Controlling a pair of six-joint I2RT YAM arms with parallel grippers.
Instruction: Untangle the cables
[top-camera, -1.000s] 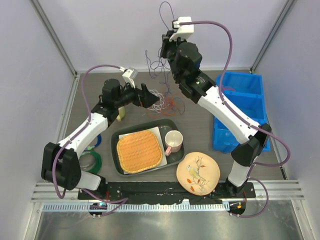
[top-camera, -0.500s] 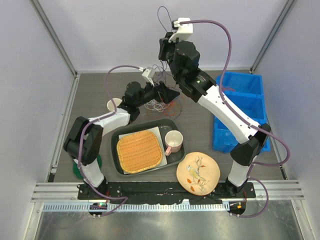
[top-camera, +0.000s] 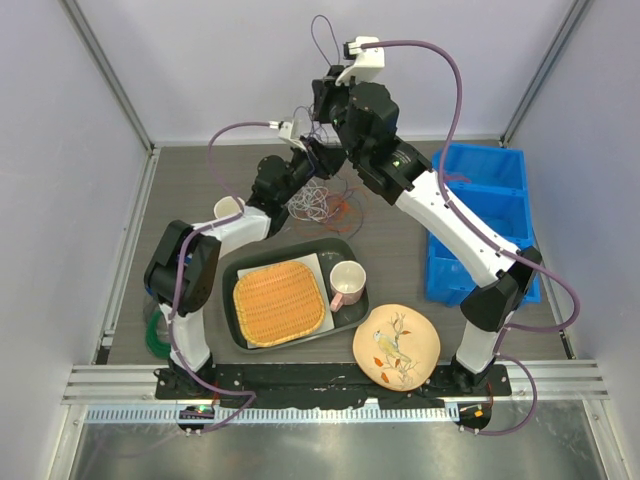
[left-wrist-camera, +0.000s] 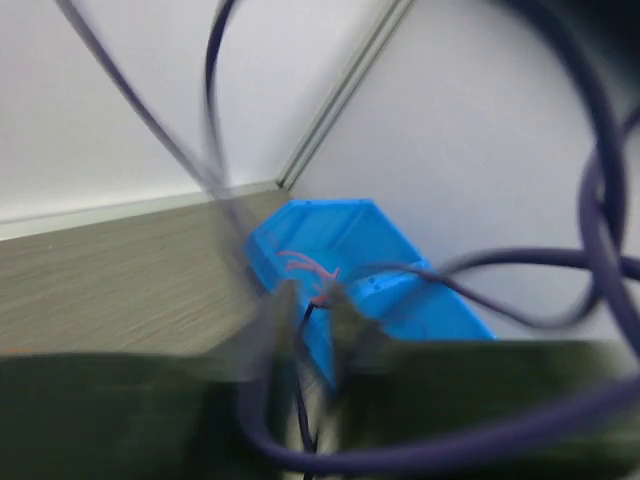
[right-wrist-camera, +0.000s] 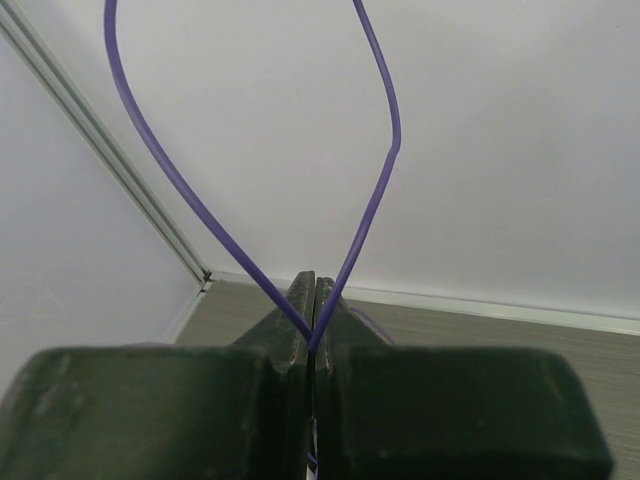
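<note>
Purple cable (right-wrist-camera: 375, 200) — tight in tool (right-wrist-camera: 314, 290)

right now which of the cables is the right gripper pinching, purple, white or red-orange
The purple cable: it loops up out of the shut right gripper. The white strands and red-orange strands lie in the bunch on the table.

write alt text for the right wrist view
The right gripper has its two dark fingers shut on a thin purple cable, and the cable's two strands rise from the tips and run out of the top of the picture. Behind are a white wall and a strip of grey table.
</note>
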